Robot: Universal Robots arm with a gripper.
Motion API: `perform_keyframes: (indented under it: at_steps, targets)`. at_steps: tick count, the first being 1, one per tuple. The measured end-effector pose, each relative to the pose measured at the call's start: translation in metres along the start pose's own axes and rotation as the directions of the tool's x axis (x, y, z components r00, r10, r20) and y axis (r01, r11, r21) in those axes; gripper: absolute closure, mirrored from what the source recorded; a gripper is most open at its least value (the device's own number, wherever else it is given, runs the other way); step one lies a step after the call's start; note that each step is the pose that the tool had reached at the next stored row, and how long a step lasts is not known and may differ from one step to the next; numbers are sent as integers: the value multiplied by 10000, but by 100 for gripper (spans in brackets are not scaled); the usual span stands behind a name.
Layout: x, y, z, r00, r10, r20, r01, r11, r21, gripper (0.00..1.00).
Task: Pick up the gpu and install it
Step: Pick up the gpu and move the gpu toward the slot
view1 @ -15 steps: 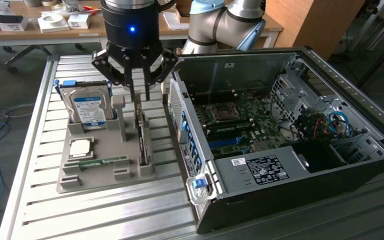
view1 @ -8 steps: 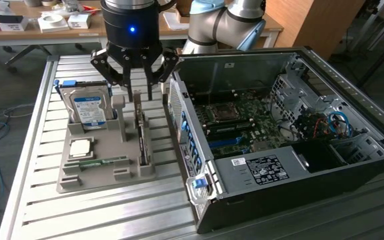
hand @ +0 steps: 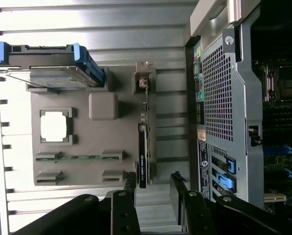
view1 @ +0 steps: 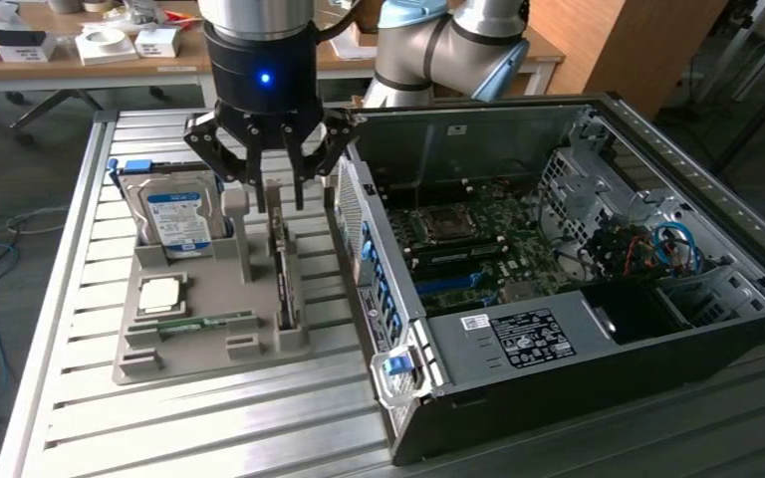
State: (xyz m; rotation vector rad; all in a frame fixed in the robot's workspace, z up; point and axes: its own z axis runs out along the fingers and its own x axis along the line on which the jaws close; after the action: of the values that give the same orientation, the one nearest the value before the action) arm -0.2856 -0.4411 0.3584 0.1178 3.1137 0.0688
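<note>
The gpu [view1: 280, 267] is a thin dark card standing on its edge in a slot of the grey tray [view1: 183, 360]. In the wrist view the gpu [hand: 143, 147] runs lengthwise along the tray [hand: 87, 142] beside the computer case. My gripper [view1: 286, 201] hangs over the card's far end, jaws open, one finger to each side of it. In the wrist view my gripper [hand: 153, 188] has nothing clamped between its black fingers [hand: 177, 188], and the card's end sits closer to one finger than the other.
On the tray are also a silver hard drive [view1: 176, 214] with a blue-white label, a square processor chip [view1: 159, 292] and a green memory stick [view1: 203, 322]. The open computer case [view1: 516, 339] lies on the exterior view's right, its motherboard [view1: 476, 249] exposed. Cluttered tables stand behind.
</note>
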Motion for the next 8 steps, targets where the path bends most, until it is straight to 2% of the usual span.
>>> perform_keyframes:
  at_steps: [8]
  targets:
    - [5,-6,145,10000,0,1,0,10000,0,58]
